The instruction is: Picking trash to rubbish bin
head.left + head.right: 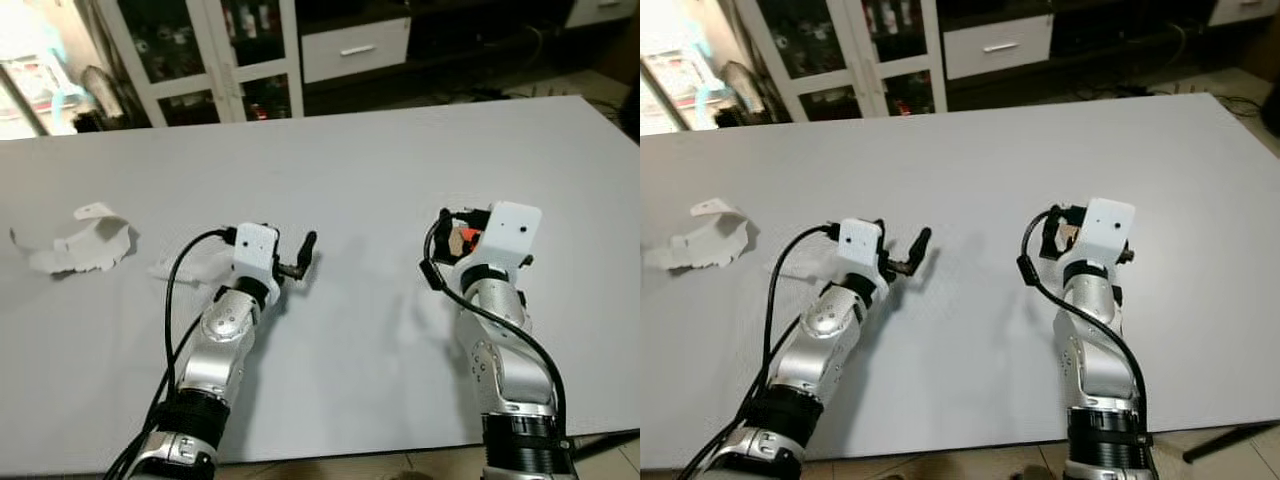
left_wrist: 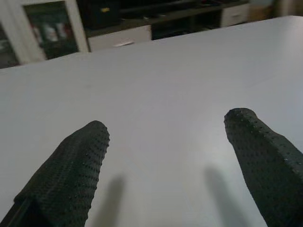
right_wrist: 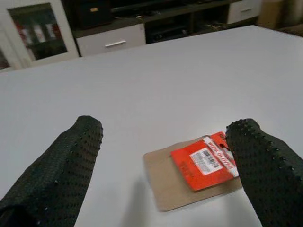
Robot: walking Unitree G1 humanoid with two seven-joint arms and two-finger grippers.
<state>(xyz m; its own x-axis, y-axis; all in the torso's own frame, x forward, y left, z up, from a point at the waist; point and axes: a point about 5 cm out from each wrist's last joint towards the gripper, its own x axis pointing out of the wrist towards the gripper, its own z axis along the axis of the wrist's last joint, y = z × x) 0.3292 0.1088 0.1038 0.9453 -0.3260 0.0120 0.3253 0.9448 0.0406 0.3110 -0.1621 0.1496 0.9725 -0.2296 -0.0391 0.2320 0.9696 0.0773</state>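
A brown card with a red barcode label [image 3: 199, 171] lies flat on the white table [image 1: 380, 150]. My right gripper [image 3: 165, 126] hovers open just over it, one finger on each side; from the head its orange-red corner [image 1: 462, 238] peeks out beside the wrist. A torn white piece of trash [image 1: 82, 245] lies at the table's left. A smaller white scrap [image 1: 188, 268] rests close to the left of my left wrist. My left gripper [image 2: 166, 124] is open above bare table with nothing between its fingers [image 1: 303, 250].
Beyond the table's far edge stand white glass-door cabinets [image 1: 205, 50] and a white drawer [image 1: 355, 48]. The table's near edge runs just under both forearms. A dark floor stand leg [image 1: 1230, 440] shows at the lower right.
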